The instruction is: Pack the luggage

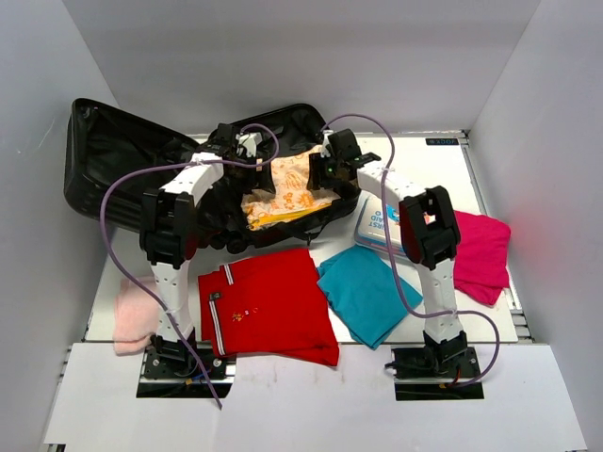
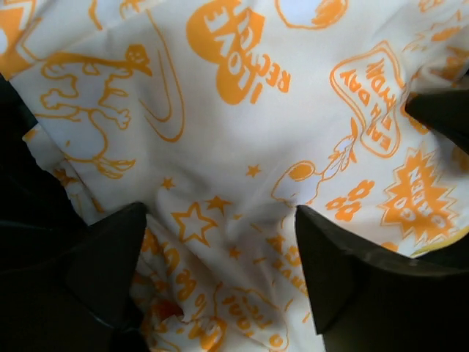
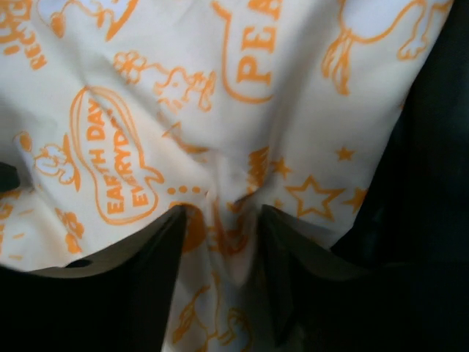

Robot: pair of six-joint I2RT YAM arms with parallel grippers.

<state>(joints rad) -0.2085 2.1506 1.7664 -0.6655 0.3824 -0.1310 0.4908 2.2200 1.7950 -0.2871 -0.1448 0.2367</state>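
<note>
1. Lying open toward the far left corner of the table, the luggage has its lid tipped back to the left. A printed cloth lies in its tray.
2. Left gripper: fingers spread wide just above the cloth, holding nothing.
3. Right gripper: fingers partly closed about a pucker of the cloth; whether they grip it I cannot tell.
4. The hard shell looks stiff, bulky and smooth, so probably slippery. For closing it, the lid's rim seems the best place to take hold.
</note>
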